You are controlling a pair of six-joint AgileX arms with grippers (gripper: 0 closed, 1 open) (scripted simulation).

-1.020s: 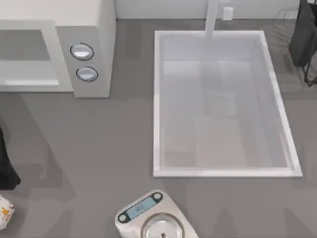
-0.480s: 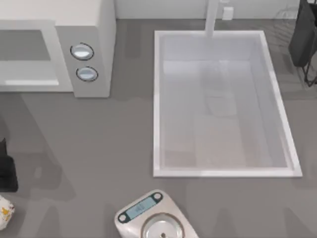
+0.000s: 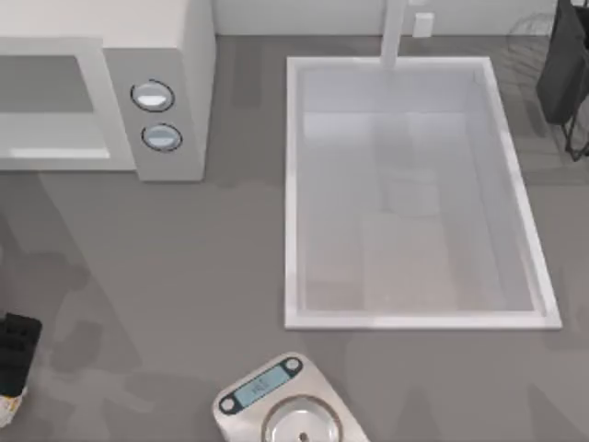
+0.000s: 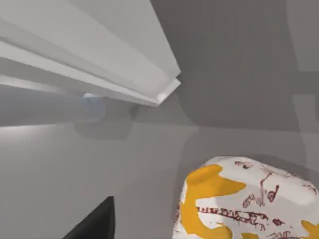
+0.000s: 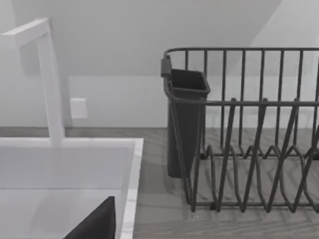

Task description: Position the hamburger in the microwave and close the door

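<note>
The hamburger [image 4: 244, 199] is a pale bun with orange-yellow patches lying on the grey table at the near left corner. In the top view only a pale sliver of the hamburger [image 3: 7, 405] peeks out under my left gripper [image 3: 17, 354], which hovers right over it. One dark finger [image 4: 94, 224] stands off to the side, clear of the bun, so the gripper is open. The white microwave [image 3: 175, 55] with two knobs sits at the far left, its cavity [image 3: 46, 83] showing. A white panel edge [image 4: 124, 74], seemingly the door, juts out above the table. My right arm stays parked at the far right, one finger [image 5: 94, 224] showing.
A white sink basin [image 3: 294, 193] with a tap [image 3: 394, 32] fills the middle and right of the table. A steel scale [image 3: 285, 410] sits at the near edge. A dark wire dish rack [image 5: 249, 149] with a cutlery holder [image 3: 561, 74] stands at the far right.
My left gripper has moved toward the table's near edge and now covers most of the hamburger, which has not moved. The right arm is unchanged.
</note>
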